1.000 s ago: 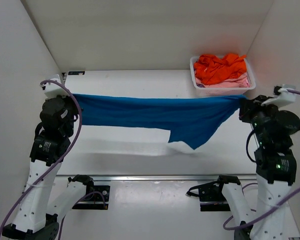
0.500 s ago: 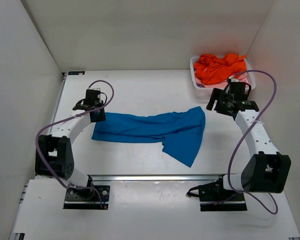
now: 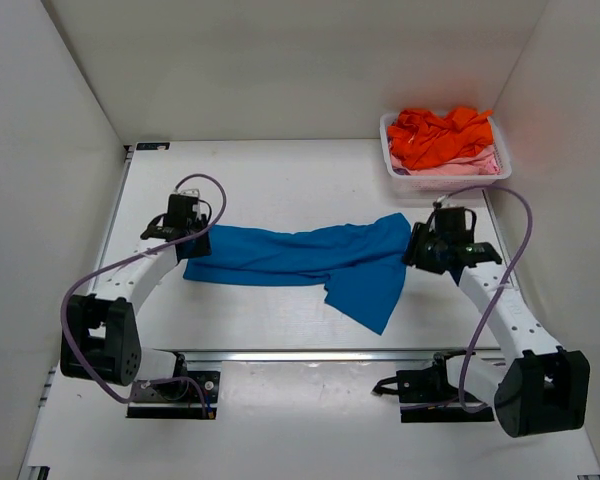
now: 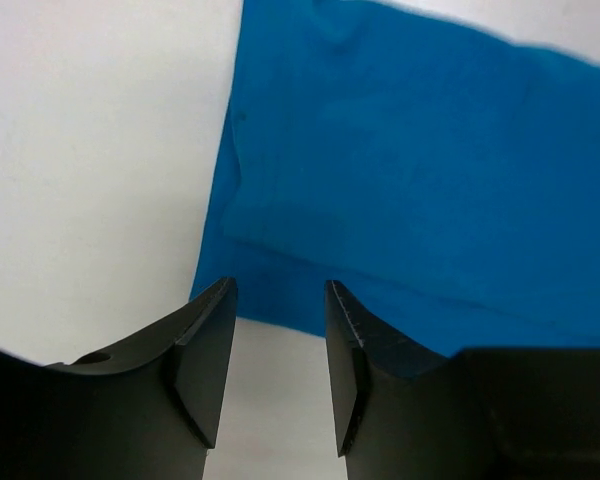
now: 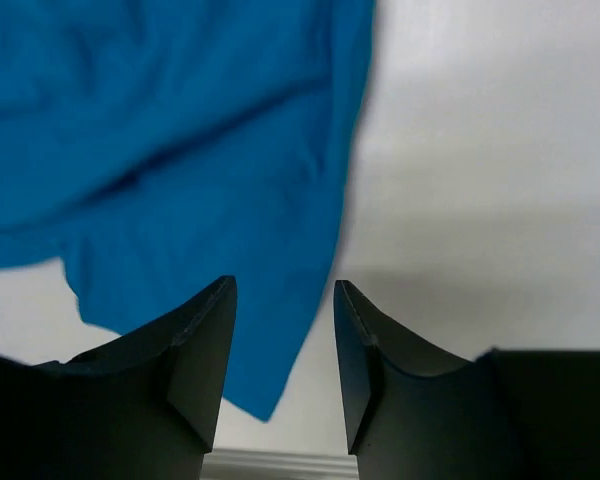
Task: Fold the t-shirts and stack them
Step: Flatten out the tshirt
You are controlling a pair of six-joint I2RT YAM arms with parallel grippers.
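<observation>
Cloth of the blue t-shirt [image 3: 300, 255] is judged soft, light and limp. It is laid in a crumpled band across the middle of the worktop [image 3: 280, 180]. The left gripper [image 4: 277, 290] and right gripper [image 5: 285, 285] are seen part-open and empty at its ends. Corners are best pinched.

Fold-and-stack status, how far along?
Done: the blue t-shirt is out on the table, rumpled, unfolded. In hand: nothing; left gripper and right gripper sit open at its two ends. To do: fold it, then the orange t-shirt and pink t-shirt in the basket; no stack yet.
</observation>
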